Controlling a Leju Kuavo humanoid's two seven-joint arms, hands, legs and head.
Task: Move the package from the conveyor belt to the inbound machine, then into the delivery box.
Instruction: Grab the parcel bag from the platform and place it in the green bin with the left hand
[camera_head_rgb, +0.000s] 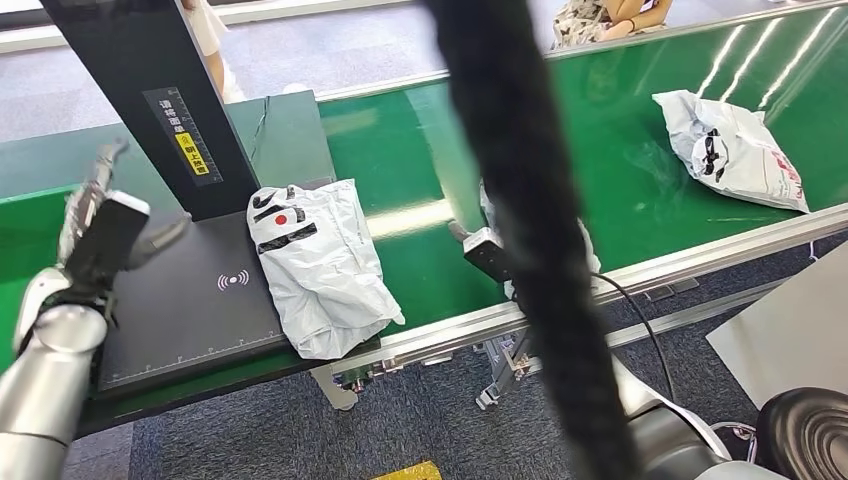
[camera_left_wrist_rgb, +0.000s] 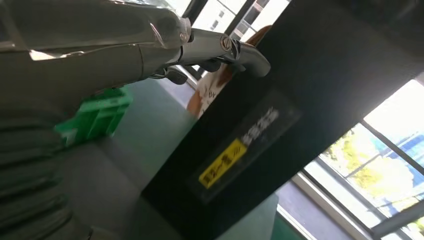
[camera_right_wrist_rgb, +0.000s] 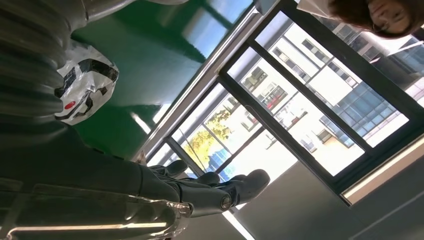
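Note:
A white package (camera_head_rgb: 320, 265) with black and red marks lies half on the inbound machine's black scan plate (camera_head_rgb: 190, 300) and half on the green conveyor belt (camera_head_rgb: 420, 170); it also shows in the right wrist view (camera_right_wrist_rgb: 85, 87). My left hand (camera_head_rgb: 100, 220) hovers over the plate's left side with its fingers (camera_left_wrist_rgb: 235, 50) spread and nothing in them, well left of the package. My right hand (camera_head_rgb: 482, 248) is over the belt just right of the package, mostly hidden by a dark blurred cable (camera_head_rgb: 520, 200). Its fingers (camera_right_wrist_rgb: 240, 185) are stretched out and hold nothing.
The machine's black post (camera_head_rgb: 160, 110) with a yellow label rises behind the plate. A second white package (camera_head_rgb: 735, 150) lies far right on the belt. People (camera_head_rgb: 610, 20) stand beyond the belt. A black stool (camera_head_rgb: 805, 435) is at lower right, and a green crate (camera_left_wrist_rgb: 95, 115) beside the machine.

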